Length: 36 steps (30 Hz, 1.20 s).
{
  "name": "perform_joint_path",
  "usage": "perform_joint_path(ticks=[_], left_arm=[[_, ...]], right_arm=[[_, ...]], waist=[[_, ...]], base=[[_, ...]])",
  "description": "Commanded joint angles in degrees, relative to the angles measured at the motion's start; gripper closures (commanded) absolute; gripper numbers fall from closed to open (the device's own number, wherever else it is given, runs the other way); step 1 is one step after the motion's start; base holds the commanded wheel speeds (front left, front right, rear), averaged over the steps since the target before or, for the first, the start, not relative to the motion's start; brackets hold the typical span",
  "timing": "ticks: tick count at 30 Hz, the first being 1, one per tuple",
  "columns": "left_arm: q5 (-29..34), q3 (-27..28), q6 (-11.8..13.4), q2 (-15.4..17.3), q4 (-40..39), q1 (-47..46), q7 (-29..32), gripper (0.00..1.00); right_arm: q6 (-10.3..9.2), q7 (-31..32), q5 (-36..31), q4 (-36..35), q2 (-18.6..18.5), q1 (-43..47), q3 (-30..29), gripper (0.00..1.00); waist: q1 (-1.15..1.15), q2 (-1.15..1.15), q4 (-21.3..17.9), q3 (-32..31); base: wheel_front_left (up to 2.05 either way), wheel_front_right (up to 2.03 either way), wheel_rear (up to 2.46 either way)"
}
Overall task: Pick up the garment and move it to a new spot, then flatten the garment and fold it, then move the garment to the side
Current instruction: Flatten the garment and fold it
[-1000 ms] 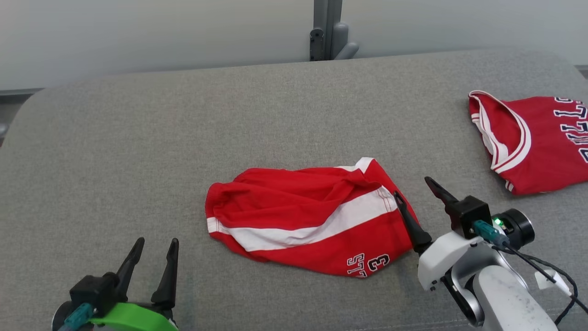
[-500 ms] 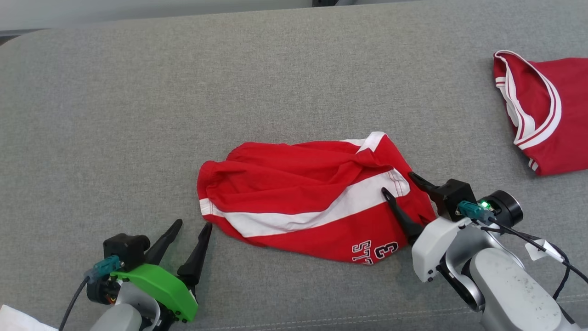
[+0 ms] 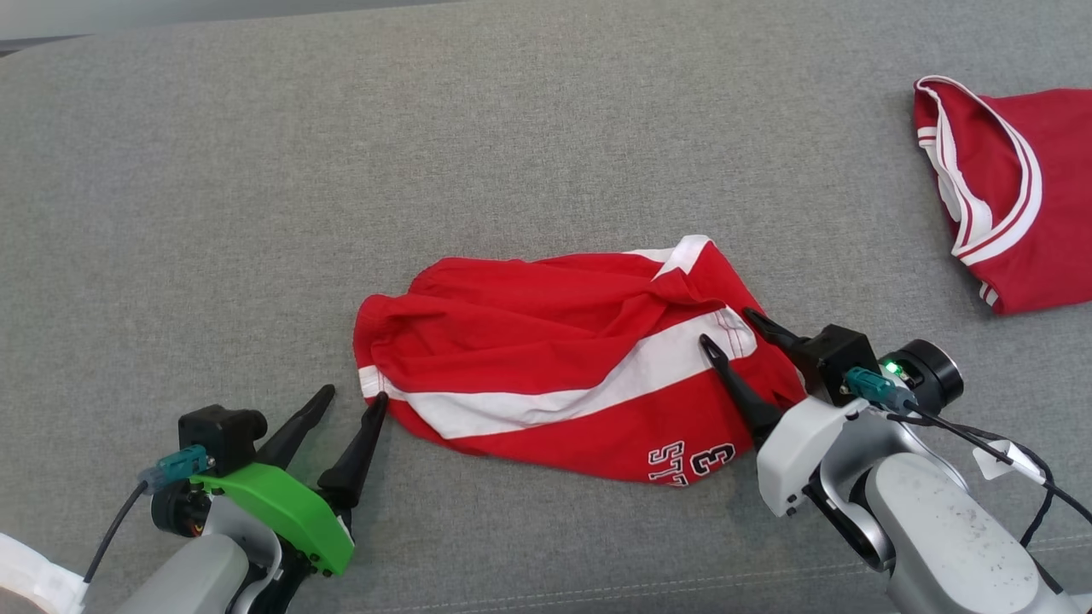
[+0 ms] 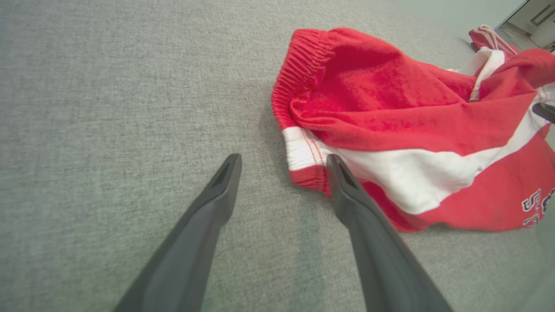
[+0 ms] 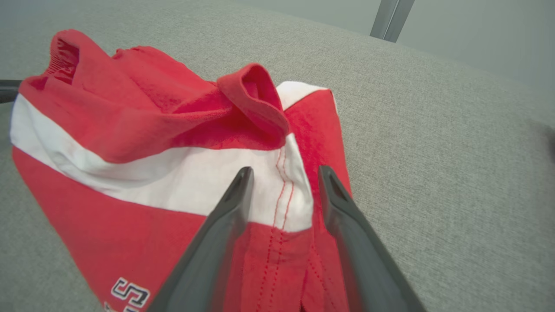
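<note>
The garment (image 3: pixel 554 367) is a pair of red shorts with a white stripe and dark lettering, lying crumpled on the grey cushion (image 3: pixel 256 170). My left gripper (image 3: pixel 355 394) stands open at the shorts' left end. In the left wrist view its right fingertip (image 4: pixel 334 167) touches the white waistband edge of the garment (image 4: pixel 390 117), and its left finger is over bare cushion. My right gripper (image 3: pixel 727 326) sits over the right hem. In the right wrist view the right gripper (image 5: pixel 285 169) has its fingers still apart, straddling the stitched white hem of the garment (image 5: pixel 130 130).
A second red jersey (image 3: pixel 1015 213) with white trim lies at the far right of the cushion. The cushion's rounded far edge runs along the top left of the head view. A seam crosses the cushion near its front edge (image 3: pixel 597 593).
The head camera has tilted down. My left gripper has moved down to the shorts' waistband edge. My right gripper has come over the right hem and its fingers have narrowed.
</note>
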Motion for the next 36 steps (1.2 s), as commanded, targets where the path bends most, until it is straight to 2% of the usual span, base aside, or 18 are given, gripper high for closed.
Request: perform_joint_path(ticks=[1,5,11,13,19,20,21,22,23,24,25,26,27,36], left_arm=[[-1.2,-1.0,0.0,0.7,-0.1,-1.3,-0.4,0.00],[-3.6,-3.6,0.0,1.8,-0.8,-2.6,-0.7,0.00],[-5.3,-6.3,0.0,2.7,-0.7,-4.2,-0.9,0.00],[-5.7,-7.0,0.0,2.8,-0.8,-4.7,-0.9,0.00],[-5.8,-7.2,0.0,2.8,-0.7,-5.4,-0.9,0.00],[-5.8,-7.1,0.0,2.8,-0.6,-5.4,-0.9,0.04],[-5.7,-7.0,0.0,2.7,-0.5,-5.5,-0.9,0.11],[-5.5,-6.9,0.0,2.6,-0.3,-5.5,-0.9,0.29],[-5.4,-7.1,0.0,2.4,-0.3,-5.4,-0.9,0.54],[-5.3,-7.3,0.0,2.4,-0.3,-5.4,-0.9,0.71],[-5.3,-7.3,0.0,2.4,-0.3,-5.4,-0.9,0.71],[-5.2,-7.3,0.0,2.3,-0.3,-5.4,-0.9,1.00],[-5.2,-7.8,0.0,2.3,-0.4,-5.3,-0.9,1.00],[-6.3,-7.8,0.0,3.4,-2.8,-3.5,-0.9,1.00]], right_arm=[[-0.11,-0.3,-0.3,-0.3,0.0,-0.6,-0.1,0.23],[-0.11,-0.2,-0.6,-0.5,0.0,-0.6,-0.3,0.20],[-0.11,-0.2,-0.7,-0.7,0.2,-0.7,-0.4,0.22],[-0.11,-0.3,-0.6,-0.7,0.3,-0.8,-0.3,0.19],[-0.11,-0.4,-0.6,-0.8,0.5,-1.1,-0.4,0.25],[-0.11,-0.6,-0.7,-0.9,0.5,-1.1,-0.6,0.24],[-0.11,-0.6,-0.7,-0.9,0.6,-1.1,-0.6,0.31],[-0.11,-0.6,-0.7,-0.8,0.7,-1.0,-0.5,0.41],[-0.11,-1.0,-0.5,-1.0,0.8,-1.0,-0.5,0.54],[-0.11,-1.1,-0.4,-0.9,0.9,-1.0,-0.6,0.67],[-0.11,-1.1,-0.4,-0.9,0.9,-1.0,-0.6,0.67],[-0.11,-1.3,-0.4,-0.8,0.9,-1.0,-0.5,0.84],[-0.11,-1.3,-0.4,-0.7,0.9,-0.9,-0.4,1.00],[-0.11,-3.0,1.7,-0.6,1.8,0.7,-1.8,1.00]], waist=[[0.00,0.49,-0.1,0.1],[0.00,0.49,-0.3,0.4],[0.00,0.49,-0.5,0.7],[0.00,0.49,-0.6,0.9],[0.00,0.49,-1.0,1.2],[0.00,0.49,-1.1,1.2],[0.00,0.49,-1.2,1.2],[0.00,0.49,-1.2,1.3],[0.00,0.49,-1.3,1.3],[0.00,0.49,-1.4,1.3],[0.00,0.49,-1.4,1.3],[0.00,0.49,-1.4,1.3],[0.00,0.49,-1.4,1.2],[0.00,0.49,-2.1,-0.4]], base=[[0.00,0.00,0.00],[0.00,0.00,0.00],[0.00,0.00,0.00],[0.00,0.00,0.00],[0.00,0.00,0.00],[0.00,0.00,0.00],[0.00,0.00,0.00],[0.00,0.00,0.00],[0.00,0.00,0.00],[0.00,0.00,0.00],[0.00,0.00,0.00],[0.00,0.00,0.00],[0.00,0.00,0.00],[0.00,0.00,0.00]])
